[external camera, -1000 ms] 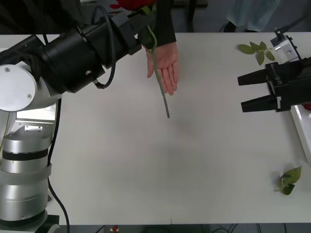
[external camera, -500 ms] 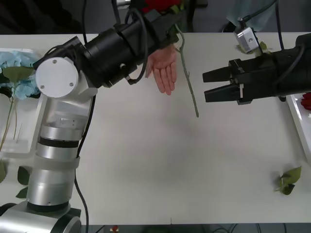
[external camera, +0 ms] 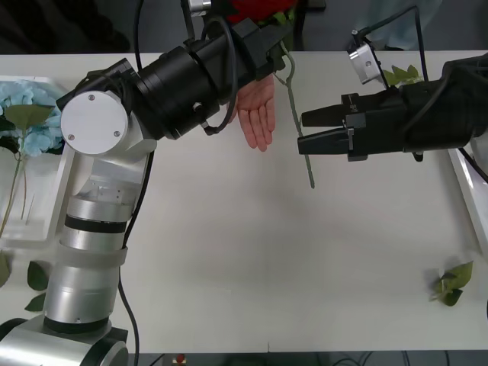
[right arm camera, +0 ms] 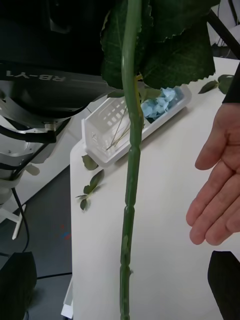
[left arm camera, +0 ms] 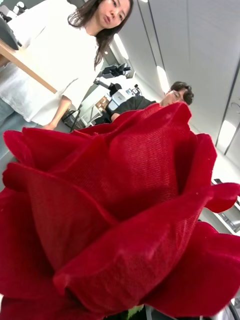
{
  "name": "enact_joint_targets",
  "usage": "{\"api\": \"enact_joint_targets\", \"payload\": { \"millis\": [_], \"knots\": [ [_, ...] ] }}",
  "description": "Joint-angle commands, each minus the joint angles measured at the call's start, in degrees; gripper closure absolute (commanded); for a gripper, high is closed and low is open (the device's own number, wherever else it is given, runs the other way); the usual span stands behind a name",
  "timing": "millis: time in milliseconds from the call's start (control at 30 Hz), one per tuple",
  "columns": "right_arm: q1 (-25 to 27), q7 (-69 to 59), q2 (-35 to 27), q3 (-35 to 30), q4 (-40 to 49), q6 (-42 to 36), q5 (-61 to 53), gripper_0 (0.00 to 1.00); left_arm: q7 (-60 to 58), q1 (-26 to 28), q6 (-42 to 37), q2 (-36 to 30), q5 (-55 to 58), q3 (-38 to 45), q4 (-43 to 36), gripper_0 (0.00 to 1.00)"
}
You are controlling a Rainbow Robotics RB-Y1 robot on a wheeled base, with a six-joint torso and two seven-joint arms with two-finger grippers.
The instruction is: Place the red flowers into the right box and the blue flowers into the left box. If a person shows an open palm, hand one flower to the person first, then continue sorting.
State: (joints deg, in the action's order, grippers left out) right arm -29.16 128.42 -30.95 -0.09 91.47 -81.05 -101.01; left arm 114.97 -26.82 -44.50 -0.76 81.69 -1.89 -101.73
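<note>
Between the right pincer's (external camera: 299,131) two black fingers, spread apart w/ nothing clamped yet, hangs the red rose's (external camera: 252,8) green stem (external camera: 299,130); the left pincer (external camera: 268,34), up beside the bloom, looks clamped on the stem just under the head, tho the grip itself is hidden; the person's open palm (external camera: 258,114) lies just beside the stem, on the side away from the right pincer; judgement: a hand-off is due, so keep the rose upright & steady, bring the stem over the palm, release only once the hand has it; risk: right pincer closing skew & bending the stem; the left box (external camera: 30,221) w/ blue flowers (external camera: 19,95) sits well off on the worktop (external camera: 252,252).
</note>
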Motion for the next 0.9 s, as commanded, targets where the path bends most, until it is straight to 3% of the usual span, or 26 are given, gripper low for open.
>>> {"api": "enact_joint_targets", "payload": {
  "millis": [33, 67, 100, 133, 833, 867, 900],
  "knots": [
    [-2.74, -2.21, -0.16, 1.85, 0.46, 1.51, -0.33, 0.17, -0.89, -1.75, 0.38, -0.74, 0.31, -0.48, -1.1, 1.0],
    [-2.83, -2.12, -0.16, 2.03, 0.55, 1.78, -0.42, 0.27, -0.89, -1.75, 0.38, -0.74, 0.31, -0.48, -1.1, 1.0],
    [-2.92, -2.21, -0.16, 2.11, 0.46, 1.86, -0.42, 0.59, -0.89, -1.75, 0.38, -0.74, 0.22, -0.48, -1.1, 1.0],
    [-3.0, -2.39, 0.02, 2.11, 0.55, 1.86, -0.42, 0.97, -0.89, -1.75, 0.38, -0.56, 0.22, -0.48, -1.1, 1.0],
    [-3.09, -3.26, -0.07, 2.2, 0.46, 1.78, -1.47, 1.0, -0.8, -1.66, 1.0, -1.35, 0.22, -0.48, -1.1, 1.0],
    [-3.09, -3.26, -0.07, 2.2, 0.46, 1.78, -1.47, 1.0, -0.8, -1.66, 1.0, -1.53, 0.22, -0.48, -1.1, 0.9],
    [-3.09, -3.26, -0.07, 2.2, 0.46, 1.78, -1.56, 1.0, -0.8, -1.57, 1.0, -1.79, 0.22, -0.48, -1.1, 0.67]
  ]
}}
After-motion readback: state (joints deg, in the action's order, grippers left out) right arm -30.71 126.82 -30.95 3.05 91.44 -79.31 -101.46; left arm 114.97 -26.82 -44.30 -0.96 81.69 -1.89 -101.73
